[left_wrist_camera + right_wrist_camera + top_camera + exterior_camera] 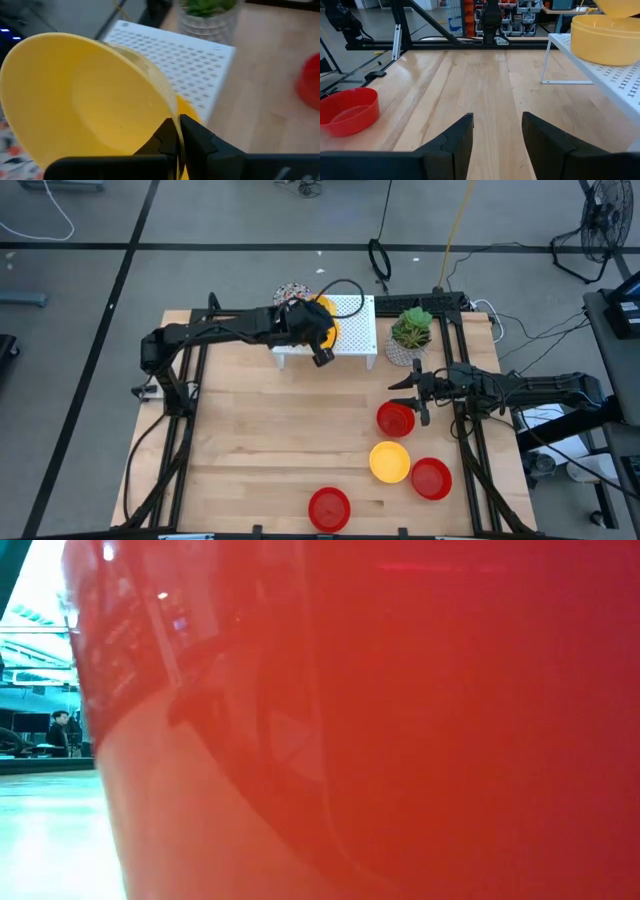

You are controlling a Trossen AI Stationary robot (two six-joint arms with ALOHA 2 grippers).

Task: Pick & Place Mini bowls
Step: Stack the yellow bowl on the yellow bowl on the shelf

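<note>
My left gripper (320,328) is over the white perforated rack (352,330) at the far side, shut on a tilted yellow bowl (85,95). Below that bowl a second yellow bowl (607,37) rests on the rack top by its base. A patterned bowl (290,292) lies on the rack's far left corner. My right gripper (497,135) is open, low over bare wood, just far of the red bowls (395,418). A yellow bowl (390,462) and three red bowls (431,478) (329,508) rest on the table. One red bowl (400,720) fills the low view. My left gripper pinches the yellow bowl's rim (172,112) between its two fingers (197,135), one inside the bowl and one outside. The bowl is tilted, its hollow turned toward the wrist camera, and is lifted above the yellow bowl on the rack.
A potted green plant (410,332) stands right of the rack, close to my right arm. Black frame bars run along both table sides. Bare wood lies in the table's middle and left. A person (60,730) shows far off in the room.
</note>
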